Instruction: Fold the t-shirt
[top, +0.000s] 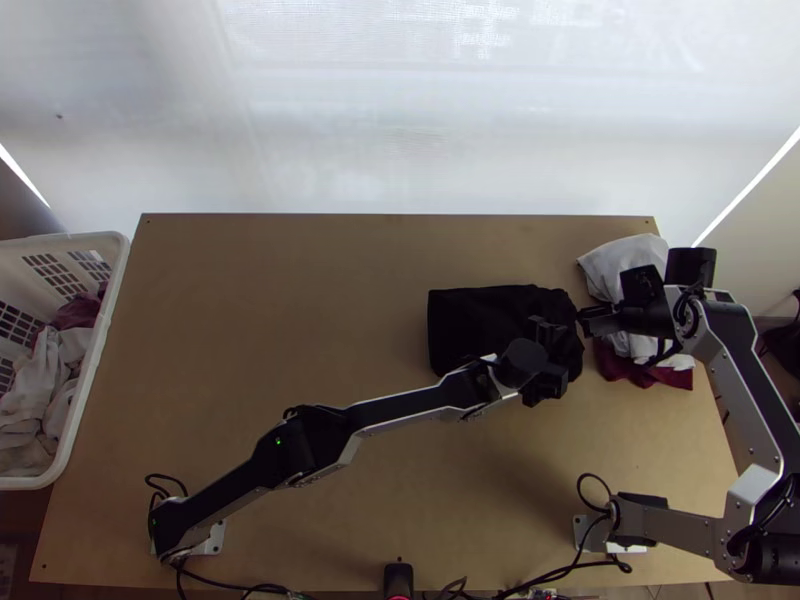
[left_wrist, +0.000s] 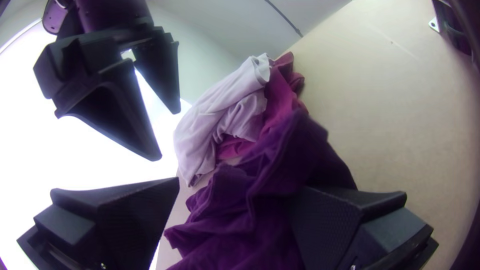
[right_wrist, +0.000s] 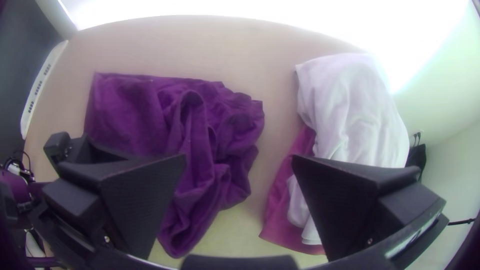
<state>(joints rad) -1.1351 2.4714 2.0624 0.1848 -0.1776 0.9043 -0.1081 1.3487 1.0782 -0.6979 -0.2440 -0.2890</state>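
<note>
Fingers (left_wrist: 130, 220) of your left end effector (top: 558, 352) are closest to the lens in its own wrist view, spread wide apart, with dark cloth between them. From up top, you've got that one over the 3 to 4 o'clock side of the t-shirt (top: 465, 325), though I can't tell if it's touching. Your right end effector (top: 588, 320) is by the shirt's 3 o'clock edge, and its fingers (right_wrist: 340, 200) are apart too, nothing clamped in them. The shirt's on your counter (top: 300, 290) at about 2 o'clock from the middle: pretty flat and straight-edged at its 9 o'clock end, then bunched and wrinkly towards 3. Just beside it, at its 3 o'clock, you have a white garment (top: 625, 265) lying partly on a maroon one (top: 650, 377), both kinda rumpled. Over at the counter's 9 o'clock there's your white basket (top: 112, 290) with light and maroon clothes (top: 45, 380) piled inside.
</note>
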